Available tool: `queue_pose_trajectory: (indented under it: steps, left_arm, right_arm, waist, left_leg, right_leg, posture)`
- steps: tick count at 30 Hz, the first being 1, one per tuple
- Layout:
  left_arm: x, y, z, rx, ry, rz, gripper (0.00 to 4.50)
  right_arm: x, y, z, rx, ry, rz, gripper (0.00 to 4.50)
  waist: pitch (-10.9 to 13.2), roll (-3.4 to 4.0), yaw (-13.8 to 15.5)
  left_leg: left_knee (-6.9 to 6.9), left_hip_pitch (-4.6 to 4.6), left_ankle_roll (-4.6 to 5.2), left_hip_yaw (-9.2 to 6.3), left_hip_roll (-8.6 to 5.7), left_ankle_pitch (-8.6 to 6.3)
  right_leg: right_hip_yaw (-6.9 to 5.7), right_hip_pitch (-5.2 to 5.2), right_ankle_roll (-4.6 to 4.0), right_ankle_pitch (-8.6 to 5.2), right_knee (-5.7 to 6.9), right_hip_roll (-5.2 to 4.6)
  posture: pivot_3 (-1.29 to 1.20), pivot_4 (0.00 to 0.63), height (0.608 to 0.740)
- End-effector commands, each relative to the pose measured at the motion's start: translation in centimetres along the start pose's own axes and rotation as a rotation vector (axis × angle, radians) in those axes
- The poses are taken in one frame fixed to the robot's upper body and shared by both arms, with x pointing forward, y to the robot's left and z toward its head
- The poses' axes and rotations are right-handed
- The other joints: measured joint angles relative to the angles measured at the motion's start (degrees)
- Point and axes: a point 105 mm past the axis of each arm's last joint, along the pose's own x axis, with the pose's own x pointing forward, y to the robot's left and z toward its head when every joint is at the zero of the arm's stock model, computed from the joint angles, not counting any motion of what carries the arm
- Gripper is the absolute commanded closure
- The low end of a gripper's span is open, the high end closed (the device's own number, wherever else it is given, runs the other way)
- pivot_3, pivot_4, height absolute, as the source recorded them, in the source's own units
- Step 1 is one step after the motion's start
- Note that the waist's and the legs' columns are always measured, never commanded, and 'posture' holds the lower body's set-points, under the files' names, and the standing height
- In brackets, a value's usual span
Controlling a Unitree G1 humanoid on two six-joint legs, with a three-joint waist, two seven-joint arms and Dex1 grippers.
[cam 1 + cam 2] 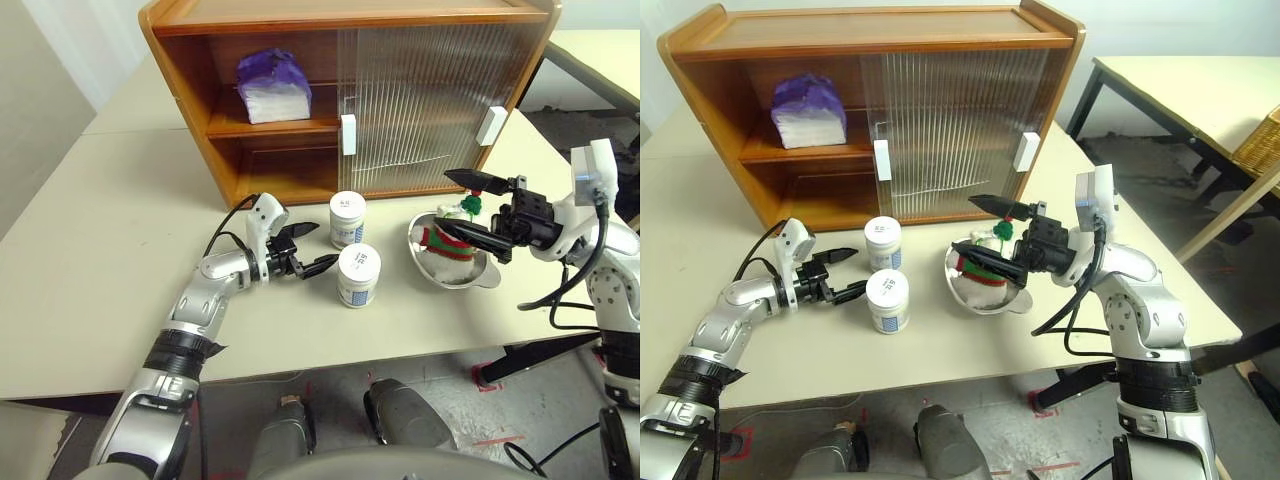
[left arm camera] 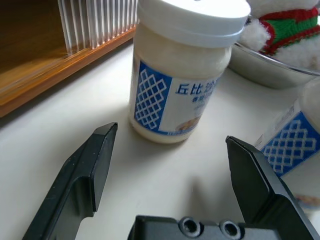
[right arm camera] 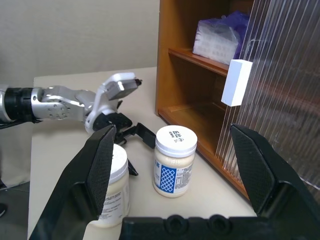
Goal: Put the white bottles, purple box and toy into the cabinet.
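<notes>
At the bench (image 1: 100,250), I am holding my left hand (image 1: 310,248) wide and empty, low over the surface just in front of the cabinet (image 1: 350,90), its fingers (image 2: 90,170) pointing at the two white bottles. The bottle nearer the cabinet (image 1: 347,218) is standing upright just before the open left half; the second bottle (image 1: 358,274) is standing upright close beside it, a little farther from the cabinet. Neither is touching my left hand.

I am keeping my right hand (image 1: 470,208) wide and empty as well, hanging above the steel bowl (image 1: 455,270), which is sitting on the bench in front of the cabinet's ribbed sliding doors (image 1: 430,100). The toy (image 1: 450,240), white and fluffy with a red-and-green scarf, is lying in that bowl, under my right hand; whether the lower finger is touching it I cannot tell.

The purple box (image 1: 273,87) is already resting on the cabinet's shelf (image 1: 240,126), in the open left half, beside the edge of the nearer door and its white handle (image 1: 348,134).
</notes>
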Motion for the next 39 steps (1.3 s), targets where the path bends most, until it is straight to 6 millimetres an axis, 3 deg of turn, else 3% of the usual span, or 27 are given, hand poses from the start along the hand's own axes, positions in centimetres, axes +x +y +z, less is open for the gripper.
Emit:
queue_pose_trajectory:
  steps: [1,10,16,20,21,27,35,39]
  left_arm:
    - [1.2,0.0,-0.4,0.017,0.024,-0.013,0.03]
    - [3.3,0.5,-0.3,0.016,0.024,-0.012,0.03]
    - [4.1,0.3,-1.1,-0.015,0.054,-0.016,0.03]
    - [4.1,0.2,-1.7,-0.029,0.075,-0.018,1.28]
    - [4.1,0.2,-1.8,-0.029,0.082,-0.02,1.42]
    - [2.8,0.3,-1.8,-0.034,0.065,-0.005,1.42]
    - [0.2,4.3,0.9,-0.012,-0.026,0.216,1.42]
    - [-1.3,6.4,1.1,0.006,-0.02,0.34,1.42]
  right_arm:
    - [0.0,0.2,0.1,-0.015,0.009,0.002,0.0]
    - [0.0,0.7,-0.1,-0.018,0.005,-0.019,0.0]
    - [-0.1,0.6,0.0,-0.021,0.005,-0.026,0.0]
    - [0.0,0.6,0.0,-0.023,0.006,-0.025,0.0]
    - [0.0,0.6,0.0,-0.023,0.007,-0.025,0.0]
    - [0.1,0.5,0.0,-0.023,0.008,-0.02,0.0]
    - [0.2,0.5,-0.1,-0.018,0.01,-0.01,0.0]
    - [0.2,0.4,-0.1,-0.018,0.01,-0.011,0.0]
  waist:
    - [0.0,0.0,-0.32]
    - [-0.28,-0.01,-2.34]
    - [-0.45,-0.02,-3.02]
    - [-0.51,0.0,-3.14]
    - [-0.53,0.01,-3.14]
    - [-0.6,0.0,-3.53]
    - [-0.6,-0.01,-3.61]
    - [-0.6,-0.01,-3.58]
  left_leg:
    - [0.06,-0.01,0.0,0.0,0.0,0.0]
    - [0.26,-0.02,0.05,0.03,-0.1,0.02]
    - [0.28,-0.03,0.16,0.05,-0.16,0.08]
    - [0.29,-0.02,0.18,0.05,-0.18,0.09]
    - [0.29,-0.02,0.18,0.05,-0.18,0.09]
    - [0.28,0.0,0.18,0.05,-0.18,0.08]
    - [0.27,0.0,0.17,0.1,-0.16,0.09]
    - [0.29,-0.01,0.19,0.11,-0.19,0.11]
  right_leg:
    - [0.0,0.02,0.03,0.02,0.0,0.0]
    - [0.09,0.15,0.31,0.07,-0.01,-0.06]
    - [0.1,0.27,1.0,-0.28,-0.02,-0.06]
    - [0.12,0.33,1.09,-0.31,-0.03,-0.06]
    - [0.12,0.34,1.1,-0.32,-0.03,-0.06]
    - [0.12,0.35,1.11,-0.34,-0.03,-0.03]
    - [0.12,0.26,1.09,-0.33,-0.02,-0.01]
    - [0.12,0.29,1.1,-0.32,-0.02,-0.03]
  posture:
    - [-0.39,0.034,0.74]
    - [-0.42,0.027,0.74]
    - [-0.42,0.027,0.74]
    - [-0.41,0.028,0.74]
    - [-0.41,0.028,0.74]
    - [-0.4,0.034,0.74]
    - [-0.39,0.036,0.74]
    - [-0.38,0.034,0.74]
